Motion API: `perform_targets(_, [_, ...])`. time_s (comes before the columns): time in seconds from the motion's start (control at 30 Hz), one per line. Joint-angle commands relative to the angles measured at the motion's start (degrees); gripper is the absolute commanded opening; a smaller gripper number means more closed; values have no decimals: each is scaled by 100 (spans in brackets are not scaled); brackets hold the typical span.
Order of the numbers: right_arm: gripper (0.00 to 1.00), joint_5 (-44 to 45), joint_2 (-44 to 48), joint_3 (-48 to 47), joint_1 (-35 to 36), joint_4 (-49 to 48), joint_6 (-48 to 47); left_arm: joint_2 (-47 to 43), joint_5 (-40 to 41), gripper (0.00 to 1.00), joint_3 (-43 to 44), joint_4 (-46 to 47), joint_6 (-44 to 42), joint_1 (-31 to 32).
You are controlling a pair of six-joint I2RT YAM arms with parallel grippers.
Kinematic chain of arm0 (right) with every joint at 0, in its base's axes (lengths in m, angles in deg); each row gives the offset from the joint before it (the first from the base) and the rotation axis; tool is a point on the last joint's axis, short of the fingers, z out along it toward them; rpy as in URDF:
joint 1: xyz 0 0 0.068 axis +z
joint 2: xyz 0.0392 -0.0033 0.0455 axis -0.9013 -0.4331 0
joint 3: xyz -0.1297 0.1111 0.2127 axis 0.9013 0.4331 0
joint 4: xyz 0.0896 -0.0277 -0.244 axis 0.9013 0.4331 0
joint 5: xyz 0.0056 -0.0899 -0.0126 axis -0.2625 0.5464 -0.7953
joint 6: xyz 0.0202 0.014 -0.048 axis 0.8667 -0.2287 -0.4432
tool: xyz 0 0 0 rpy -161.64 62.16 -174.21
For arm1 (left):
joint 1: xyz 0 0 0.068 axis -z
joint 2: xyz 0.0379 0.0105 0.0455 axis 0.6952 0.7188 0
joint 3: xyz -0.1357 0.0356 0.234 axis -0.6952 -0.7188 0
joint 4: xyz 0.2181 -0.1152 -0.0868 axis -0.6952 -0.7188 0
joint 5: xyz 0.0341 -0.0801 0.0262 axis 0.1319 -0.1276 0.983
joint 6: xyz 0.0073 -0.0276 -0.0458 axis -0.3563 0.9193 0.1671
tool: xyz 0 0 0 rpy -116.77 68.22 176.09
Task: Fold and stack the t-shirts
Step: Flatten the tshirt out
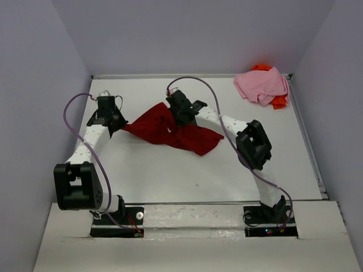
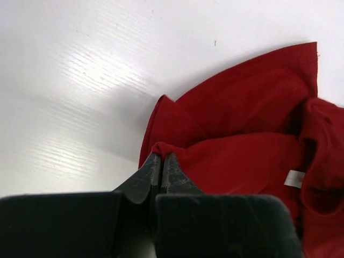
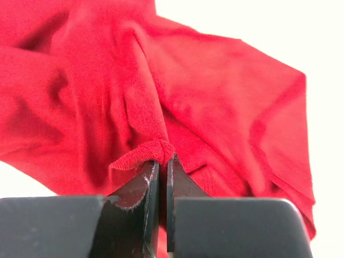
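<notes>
The dark red t-shirt (image 1: 170,133) lies crumpled in the middle of the table (image 1: 170,181). The left gripper (image 2: 161,158) pinches its left edge, and the right gripper (image 3: 161,161) nips a fold with its jaws pressed together. Well apart, in the far right corner, the light pink t-shirt (image 1: 262,85) covers the bright orange t-shirt (image 1: 279,102). Three shirts, two grippers.

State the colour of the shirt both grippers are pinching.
The shirt is dark red, clearest in the left wrist view.
</notes>
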Motion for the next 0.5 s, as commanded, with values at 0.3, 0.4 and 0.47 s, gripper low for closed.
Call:
perform_targets(0.3, [0,725,4663,3170,-494,-274,1117,-29,143,0,914,31,-584,-403])
perform_targets(0.4, [0,610,5568,4095,-555,-212,1670,-99,126,0,897,-4,-522,-421])
perform_targets(0.47, [0,567,6036,5080,-608,-168,2320,-143,108,0,879,-13,-522,-429])
